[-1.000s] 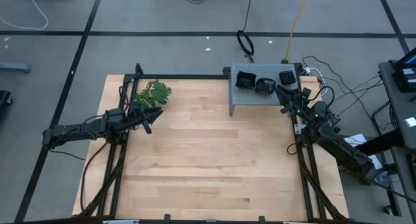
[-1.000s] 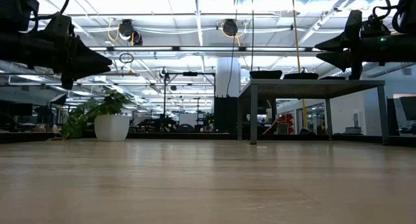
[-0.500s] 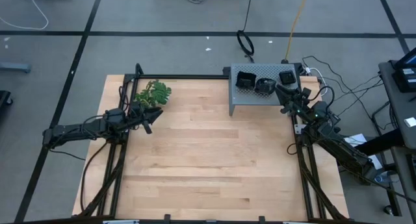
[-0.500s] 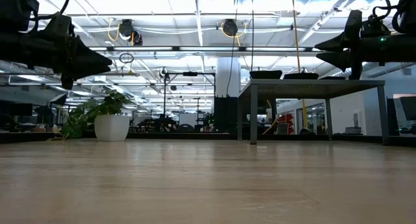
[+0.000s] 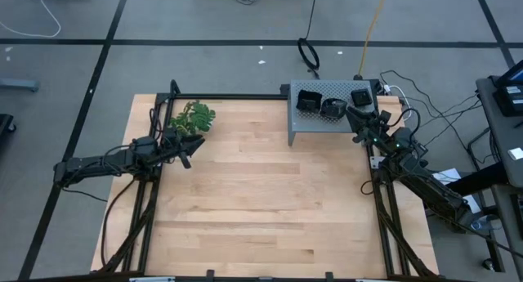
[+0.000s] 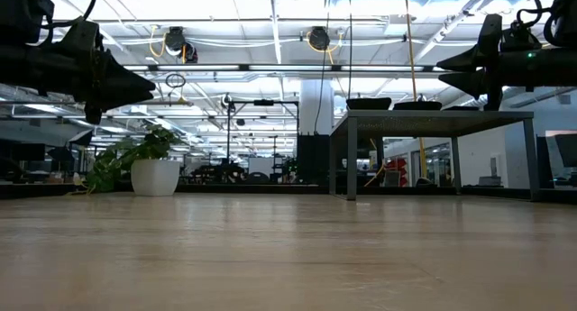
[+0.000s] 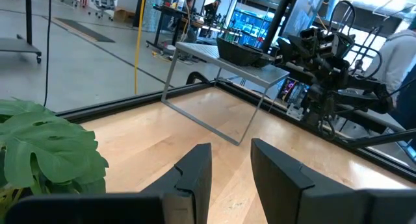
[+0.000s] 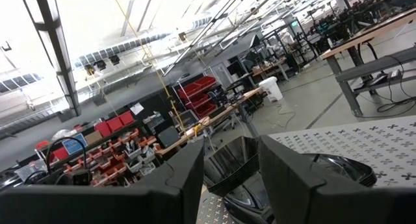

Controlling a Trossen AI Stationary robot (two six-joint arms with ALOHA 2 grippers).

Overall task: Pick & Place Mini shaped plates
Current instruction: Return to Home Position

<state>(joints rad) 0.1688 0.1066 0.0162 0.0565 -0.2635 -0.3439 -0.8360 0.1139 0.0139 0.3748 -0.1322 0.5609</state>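
Firstly, table: it was a pale wooden top in a dark frame, and both arms reached in over its side edges.
Shelf: a grey perforated metal stand stood at the table's far right corner, raised on legs in the low view.
Left arm: it reached in high across the left edge, stretched toward the plant.
Right arm: it angled in from the right edge toward the shelf.
Plant: it was a green leafy sprig in a white pot, at the far left of the table, just beyond the left gripper.
Plates: these glossy black dishes sat in three clusters on top of the shelf, one left, one middle and one right. None lay on the wood.
Left gripper: it hung above the board near the plant, its jaws spread a little with nothing between them.
Right gripper: it hovered at the shelf's near right edge, its jaws apart and empty. One plate showed through the gap, resting on the perforated top.
Writing: the tags on the red bins in the room behind were too small to read.
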